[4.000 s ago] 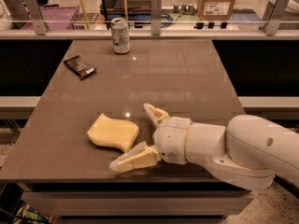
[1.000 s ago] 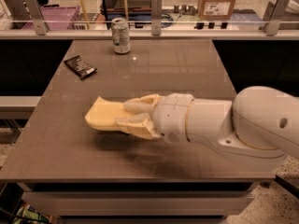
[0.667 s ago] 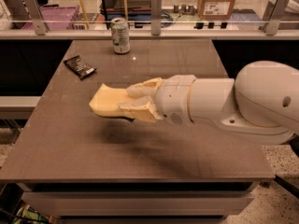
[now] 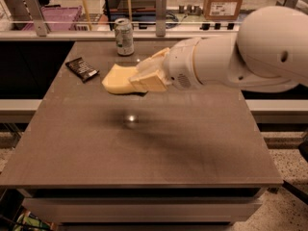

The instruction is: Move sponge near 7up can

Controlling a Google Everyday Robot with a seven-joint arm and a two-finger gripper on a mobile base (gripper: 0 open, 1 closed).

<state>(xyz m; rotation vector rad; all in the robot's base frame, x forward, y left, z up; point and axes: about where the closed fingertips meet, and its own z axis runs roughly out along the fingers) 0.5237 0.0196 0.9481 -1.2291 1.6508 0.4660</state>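
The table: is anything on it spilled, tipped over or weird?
Nothing stands out. The 7up can stands upright near the far edge of the table, the black packet lies flat on the left, and the gripper holds the sponge, which looks whole, just in front of the can. No spills show.

Your arm (image 4: 269, 42) is a smooth, bulbous white shell with one small dark hole. Its gripper (image 4: 137, 77), with blocky cream fingers, sits near the counter's (image 4: 168, 148) far edge, left of middle.
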